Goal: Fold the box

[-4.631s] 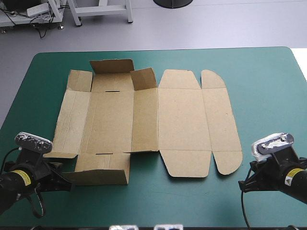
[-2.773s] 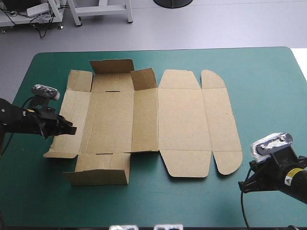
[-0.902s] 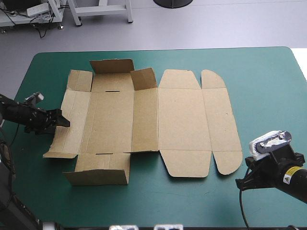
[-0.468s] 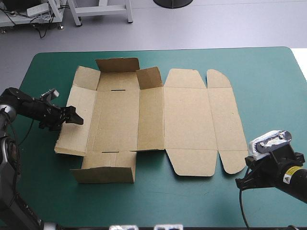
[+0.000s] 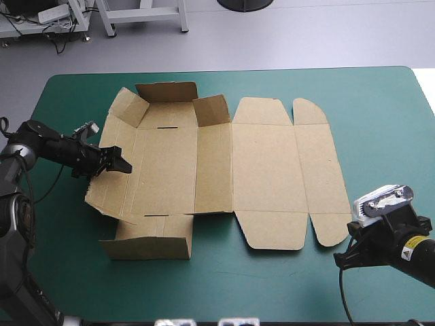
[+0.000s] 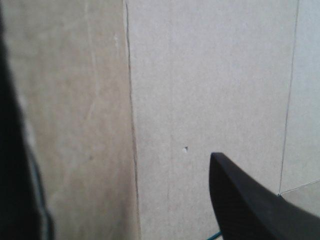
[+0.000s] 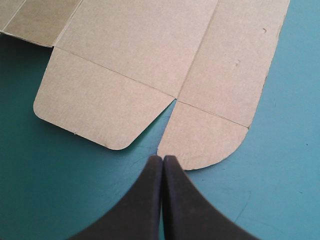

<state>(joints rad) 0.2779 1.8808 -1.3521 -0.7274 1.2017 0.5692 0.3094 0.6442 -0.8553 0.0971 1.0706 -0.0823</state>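
The brown box [image 5: 265, 170] lies as a cut sheet on the teal-green cover, its right half flat. Its left wall [image 5: 112, 146] tilts up, and small flaps at the far and near left ends stand partly raised. My left gripper [image 5: 117, 165] reaches in from the table's left and presses against that raised wall. In the left wrist view brown board [image 6: 210, 75] fills the picture, and the left gripper [image 6: 117, 165] is open, one finger [image 6: 245, 205] standing far from the other. My right gripper [image 7: 163, 159] is shut, just short of the box's near right rounded flap [image 7: 205, 137].
The right gripper [image 5: 353, 248] hovers well above the table near the table's front right corner. Bare teal-green cover [image 5: 380, 122] runs to the right of the box and along the front edge. The box's near left flap [image 5: 146, 239] stands as a low wall.
The left gripper has moved rightward against the box's left wall, tilting it up further. Just before, the whole box slid slightly to the right. The right arm stayed put.
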